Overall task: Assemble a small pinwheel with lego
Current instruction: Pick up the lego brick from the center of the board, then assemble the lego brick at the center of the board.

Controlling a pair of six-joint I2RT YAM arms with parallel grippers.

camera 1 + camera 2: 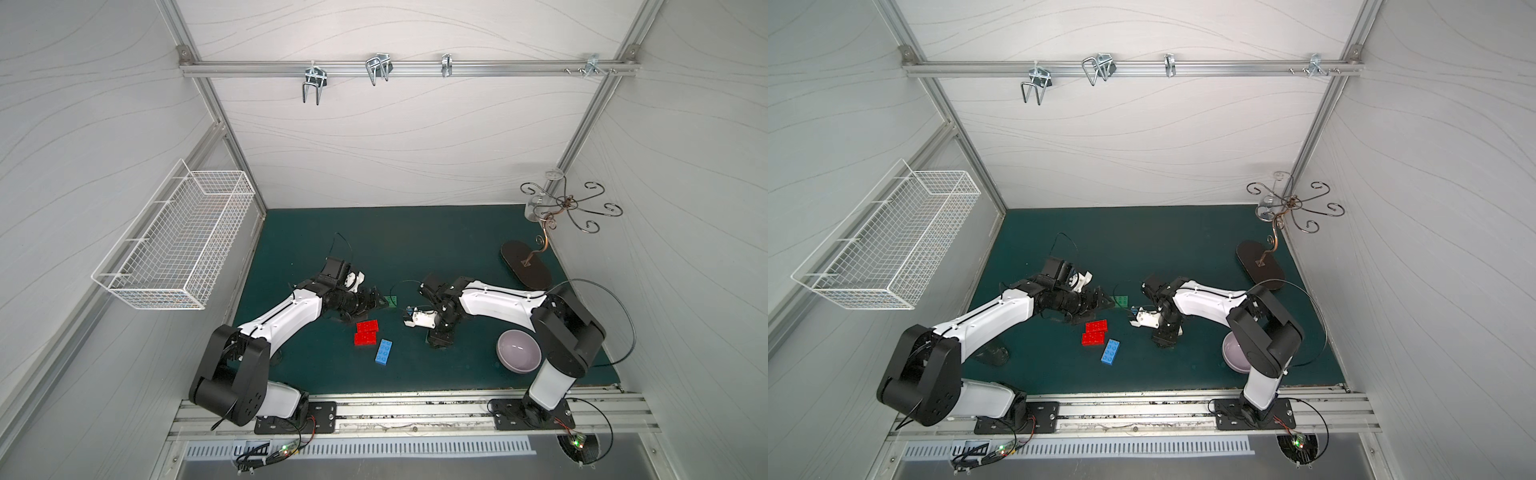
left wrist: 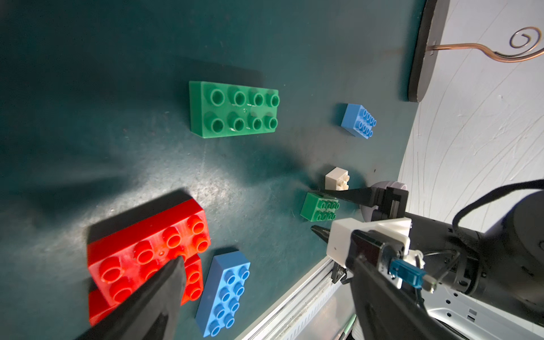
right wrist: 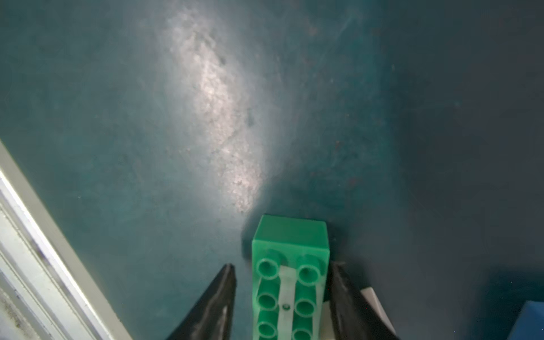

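Across the teal counter (image 1: 415, 249), in both top views, loose lego (image 1: 1094, 332) lay between the two arms: two red bricks (image 1: 367, 332) touching side by side, a blue brick (image 1: 383, 352) just beside them, and a green brick (image 1: 391, 300) at the tips of the left pincer (image 1: 379, 303), whose jaws stood spread wide and empty. A lilac bowl (image 1: 519, 351) sat by the right arm. From the left wrist, the right pincer (image 2: 311, 209) straddled a second green brick (image 2: 319, 210) on the counter, a white brick (image 2: 338, 178) just beside it and a second blue brick (image 2: 359, 120) farther off. From the right wrist, the right pincer (image 3: 282, 266) stood partly open around the second green brick (image 3: 290, 232), one finger (image 3: 217, 294) clear of it, the other at its side, not clamped on it.
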